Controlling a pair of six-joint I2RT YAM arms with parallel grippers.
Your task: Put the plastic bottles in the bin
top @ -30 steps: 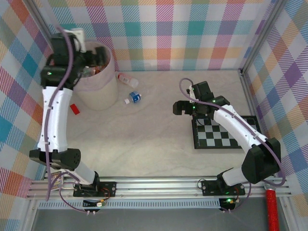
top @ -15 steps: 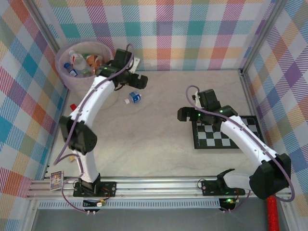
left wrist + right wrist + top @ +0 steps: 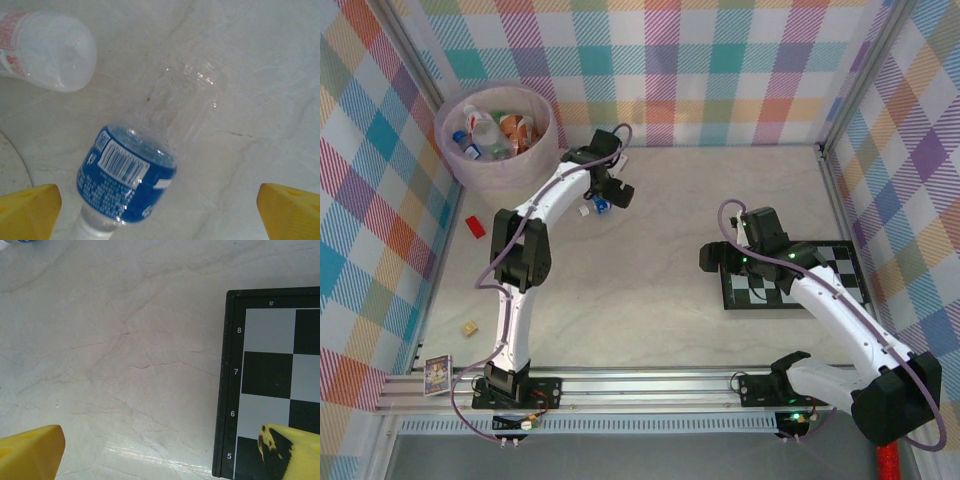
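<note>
Lying on its side on the table, a clear blue-labelled bottle sits under the left gripper, whose yellow fingers are spread wide on either side, neither touching it. A pale red-printed bottle lies just beside it. More bottles rest inside the bin in the far left corner. The right gripper hangs open over bare table beside the checkerboard.

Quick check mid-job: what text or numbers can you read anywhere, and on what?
"8", "7", "6", "5": down the left border of the checkerboard.
"a": on its top border.
Barcode and white print on the blue-label bottle: too blurred to read.
Red print on the second bottle: unreadable.
Picture on the card near the left arm's base: too small.
</note>
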